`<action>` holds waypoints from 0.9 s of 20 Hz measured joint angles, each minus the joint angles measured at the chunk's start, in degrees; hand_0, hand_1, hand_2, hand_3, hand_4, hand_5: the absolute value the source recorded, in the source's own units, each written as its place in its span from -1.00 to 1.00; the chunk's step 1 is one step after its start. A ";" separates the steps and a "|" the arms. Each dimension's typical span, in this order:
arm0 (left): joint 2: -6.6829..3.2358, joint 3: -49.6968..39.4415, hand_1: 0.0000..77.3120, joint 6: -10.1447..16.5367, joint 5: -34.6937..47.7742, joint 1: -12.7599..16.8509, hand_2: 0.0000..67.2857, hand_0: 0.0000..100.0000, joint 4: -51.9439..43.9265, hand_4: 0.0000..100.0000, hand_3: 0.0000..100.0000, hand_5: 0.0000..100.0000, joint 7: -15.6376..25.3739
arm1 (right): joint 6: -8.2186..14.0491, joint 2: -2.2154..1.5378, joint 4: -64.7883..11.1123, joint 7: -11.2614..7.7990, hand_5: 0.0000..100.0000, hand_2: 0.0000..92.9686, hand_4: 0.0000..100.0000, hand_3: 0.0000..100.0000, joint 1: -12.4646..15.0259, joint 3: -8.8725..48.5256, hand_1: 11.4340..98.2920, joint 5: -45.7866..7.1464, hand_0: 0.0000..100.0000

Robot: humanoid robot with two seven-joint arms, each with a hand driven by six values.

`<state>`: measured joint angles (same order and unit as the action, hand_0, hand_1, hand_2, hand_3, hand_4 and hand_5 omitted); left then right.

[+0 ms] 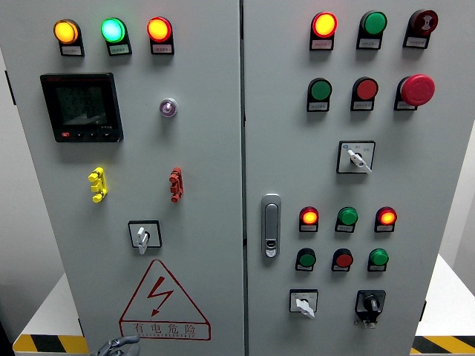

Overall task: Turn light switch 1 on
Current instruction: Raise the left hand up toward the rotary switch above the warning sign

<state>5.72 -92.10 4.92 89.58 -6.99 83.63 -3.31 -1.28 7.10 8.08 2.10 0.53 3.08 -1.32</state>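
Note:
A grey electrical cabinet fills the head view, with two doors. The left door carries a white rotary selector switch (143, 236), its lever pointing down. The right door has a white selector (358, 158) pointing down-right, another white one (303, 304) and a black knob (369, 305). No label I can read shows which is switch 1. Only the grey tip of my left hand (116, 345) shows at the bottom edge, below the red warning triangle (163, 302) and well under the left door's switch. It touches nothing that I can see.
Lit lamps run along the top: orange (66, 31), green (113, 30), red (159, 29) and red (323, 24). A black meter (81, 107), a door handle (271, 225), a red mushroom stop button (417, 90) and several round push buttons also sit on the panel.

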 measured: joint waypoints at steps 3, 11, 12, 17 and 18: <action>0.07 0.15 -0.06 0.00 -0.96 -2.96 -0.06 -1.00 1.45 0.93 0.54 0.44 -2.59 | 0.01 -0.05 0.00 0.00 -0.79 -1.00 -0.61 -0.60 0.01 0.00 -0.80 0.00 -1.00; -0.02 -0.27 0.00 -0.06 -5.28 -8.45 0.04 -1.00 3.28 0.97 0.59 0.47 -10.47 | 0.02 -0.03 0.00 0.00 -0.79 -1.00 -0.61 -0.60 0.00 0.00 -0.80 0.00 -1.00; 0.00 -0.27 0.01 -0.10 -5.28 -8.87 0.06 -1.00 3.56 0.97 0.60 0.47 -11.17 | 0.00 0.00 0.00 0.01 -0.79 -1.00 -0.61 -0.60 0.01 0.00 -0.80 0.00 -1.00; 0.01 -0.11 0.02 -0.55 -5.25 -11.38 0.13 -1.00 5.97 0.97 0.61 0.47 -16.83 | -0.04 0.01 -0.03 0.02 -0.79 -1.00 -0.61 -0.60 0.00 0.00 -0.81 0.00 -1.00; 0.02 -0.09 0.01 -0.65 -5.23 -11.85 0.13 -1.00 6.56 0.97 0.61 0.47 -18.53 | -0.04 -0.02 -0.02 0.02 -0.79 -1.00 -0.61 -0.60 0.00 0.00 -0.83 0.00 -1.00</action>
<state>5.74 -92.19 4.27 84.36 -18.84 90.19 -21.84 -1.32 7.08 8.06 2.12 0.52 3.08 -1.32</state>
